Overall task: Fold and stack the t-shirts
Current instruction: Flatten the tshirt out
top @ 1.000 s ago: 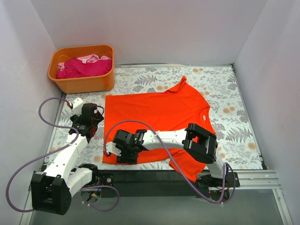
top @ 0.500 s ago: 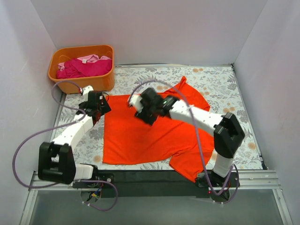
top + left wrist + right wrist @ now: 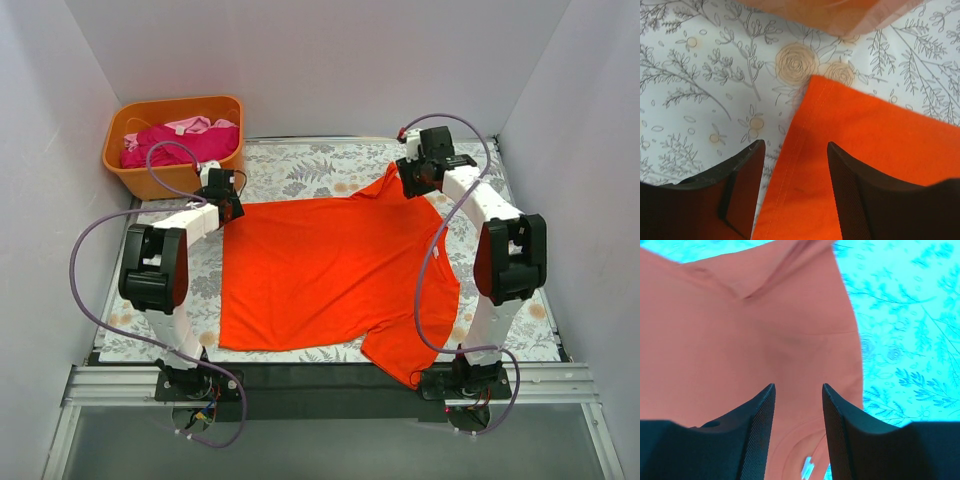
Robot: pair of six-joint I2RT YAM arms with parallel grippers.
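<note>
Left gripper (image 3: 795, 145): jaws standing apart, straddling hem corner of orange-red t-shirt (image 3: 880, 150). Right gripper (image 3: 798, 387): jaws gaping over shirt, floral tablecloth (image 3: 900, 315) lying rightward.

My left gripper (image 3: 224, 196) has reached out to the far-left corner of the orange-red t-shirt (image 3: 330, 270); my right gripper (image 3: 414, 178) has swung from near hem to far sleeve.

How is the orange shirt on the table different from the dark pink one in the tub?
The orange-red t-shirt lies spread flat on the table; the magenta pink t-shirt sits crumpled in the orange tub. The orange-red one lies alone; the magenta one shares the tub with pale pink fabric. The left gripper and right gripper are at the orange-red one's far edge, none by the magenta one. Both are unfolded.
</note>
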